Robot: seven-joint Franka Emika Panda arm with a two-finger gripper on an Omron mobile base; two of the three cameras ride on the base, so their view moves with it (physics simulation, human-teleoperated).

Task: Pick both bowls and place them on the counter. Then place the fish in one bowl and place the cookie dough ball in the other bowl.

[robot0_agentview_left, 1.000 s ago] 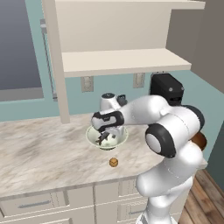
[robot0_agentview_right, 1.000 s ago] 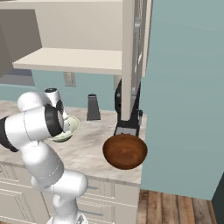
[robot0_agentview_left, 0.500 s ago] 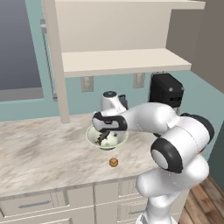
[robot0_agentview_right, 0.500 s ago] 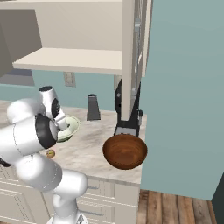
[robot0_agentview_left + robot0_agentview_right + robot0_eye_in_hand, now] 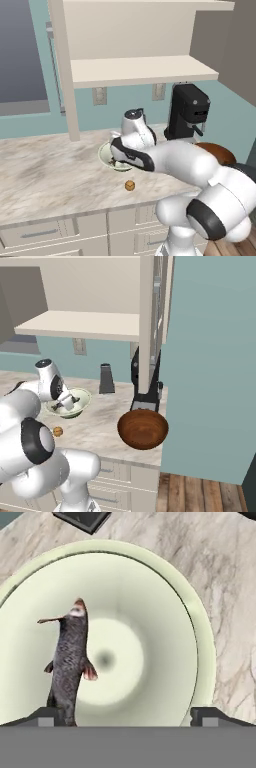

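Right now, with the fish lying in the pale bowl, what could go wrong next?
The open tool hangs low over the cream bowl, so lifting carelessly could nudge the fish or the rim. The cookie dough ball lies near the counter front edge and might roll off. The brown bowl sits at the counter's end.

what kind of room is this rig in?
A simulated home kitchen, most likely: a marbled stone counter over pale drawers, a black coffee machine by wall outlets, a cream shelf above, and a fish lying in a bowl.
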